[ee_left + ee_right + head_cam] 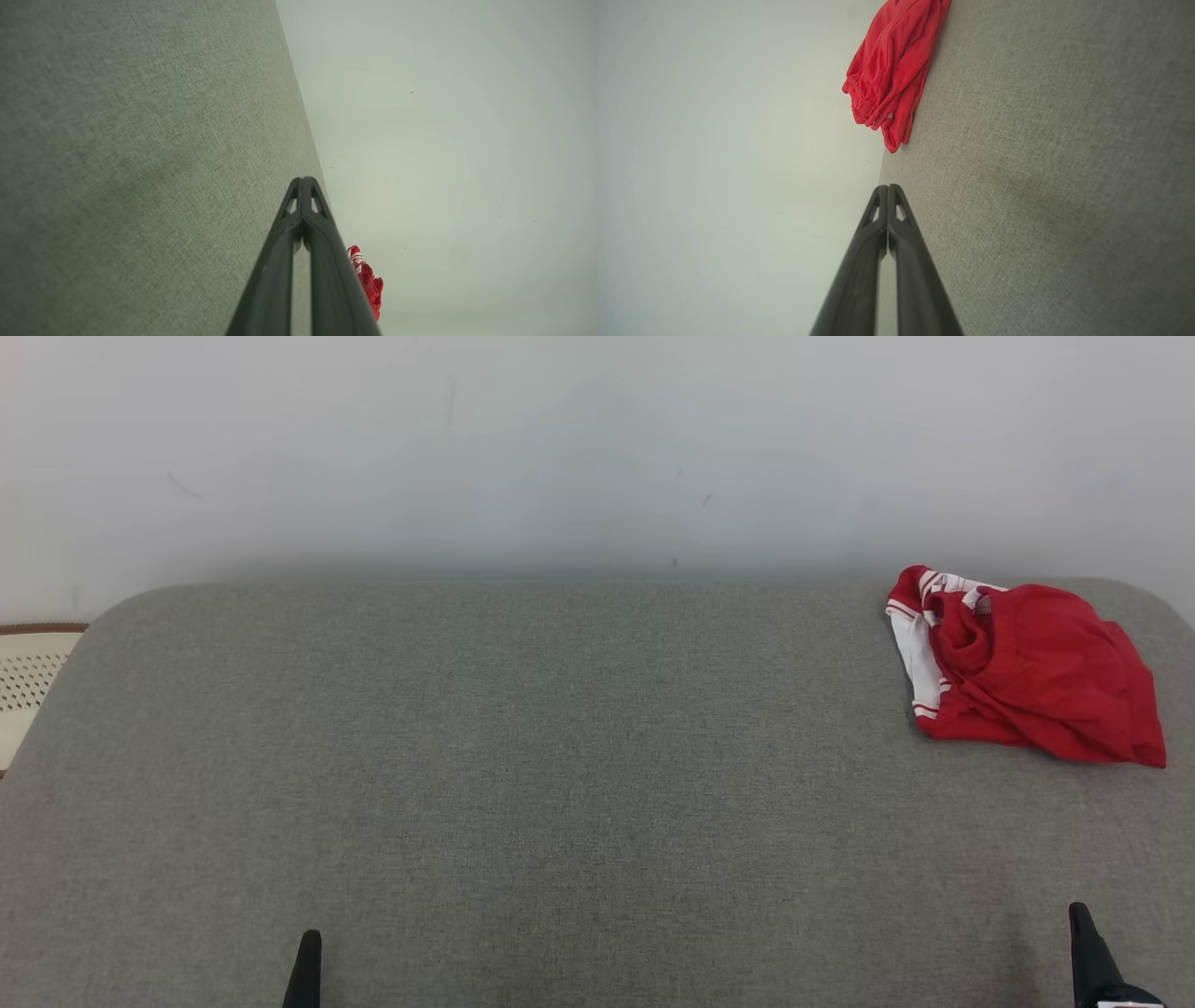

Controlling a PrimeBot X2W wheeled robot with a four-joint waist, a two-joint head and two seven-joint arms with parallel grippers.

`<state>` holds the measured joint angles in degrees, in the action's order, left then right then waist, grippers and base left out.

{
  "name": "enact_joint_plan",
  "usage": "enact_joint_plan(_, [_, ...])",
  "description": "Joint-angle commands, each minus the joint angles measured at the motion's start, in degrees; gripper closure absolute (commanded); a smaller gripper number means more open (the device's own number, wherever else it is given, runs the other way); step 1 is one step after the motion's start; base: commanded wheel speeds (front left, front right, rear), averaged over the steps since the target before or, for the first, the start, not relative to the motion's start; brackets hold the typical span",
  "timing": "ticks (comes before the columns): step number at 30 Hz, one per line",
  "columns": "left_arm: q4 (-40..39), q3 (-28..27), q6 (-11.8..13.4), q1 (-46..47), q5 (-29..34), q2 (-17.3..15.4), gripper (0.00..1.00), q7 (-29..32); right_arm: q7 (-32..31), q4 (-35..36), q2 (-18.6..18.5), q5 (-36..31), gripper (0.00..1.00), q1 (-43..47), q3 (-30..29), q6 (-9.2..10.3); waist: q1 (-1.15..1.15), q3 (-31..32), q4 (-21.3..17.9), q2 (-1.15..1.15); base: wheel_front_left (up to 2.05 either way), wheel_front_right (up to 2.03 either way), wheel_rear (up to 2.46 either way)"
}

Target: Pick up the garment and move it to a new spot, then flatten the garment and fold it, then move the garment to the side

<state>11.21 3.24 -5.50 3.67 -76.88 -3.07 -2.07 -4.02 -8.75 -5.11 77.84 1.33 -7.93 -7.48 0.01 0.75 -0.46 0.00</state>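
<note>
A crumpled red garment (1027, 667) with white striped trim lies bunched at the far right of the grey fabric surface (523, 775), close to its back edge. It also shows in the right wrist view as the garment (892, 70) and, small, in the left wrist view as the garment (369, 280). My left gripper (306, 943) sits low at the lower left, its tips together and empty (303, 179). My right gripper (1080, 915) sits at the lower right, well in front of the garment, its tips pressed together with nothing between them (888, 187).
A pale wall (560, 448) rises right behind the surface's back edge. A cream perforated object with a brown rim (28, 677) stands beyond the surface's left corner. The surface has rounded back corners.
</note>
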Motion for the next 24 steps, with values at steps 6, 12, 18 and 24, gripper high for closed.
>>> enact_joint_plan(6, [0.6,-0.1,-0.7,1.2,-4.4,-0.1,1.00,0.8,-1.3,0.4,0.1,4.2,1.00,-0.7,-1.3,-0.02,0.00,-0.2,0.1,0.00,0.00,0.00,0.00])
enact_joint_plan(12, [0.9,-0.1,-1.0,1.5,-7.1,-0.1,1.00,1.5,-2.3,0.4,0.2,7.1,1.00,-0.9,-2.2,-0.02,-0.01,-0.3,0.2,0.00,0.00,0.00,0.00])
enact_joint_plan(18, [1.3,-0.1,-1.3,1.7,-9.4,-0.1,1.00,1.9,-3.2,0.5,0.3,9.5,1.00,-0.9,-3.0,-0.02,-0.01,-0.5,0.2,0.00,0.00,0.00,0.00])
enact_joint_plan(24, [1.7,-0.1,-1.5,2.1,-12.0,0.0,1.00,2.5,-4.1,0.5,0.4,12.0,1.00,-1.0,-3.8,-0.02,-0.01,-0.6,0.3,0.00,0.00,0.00,0.00])
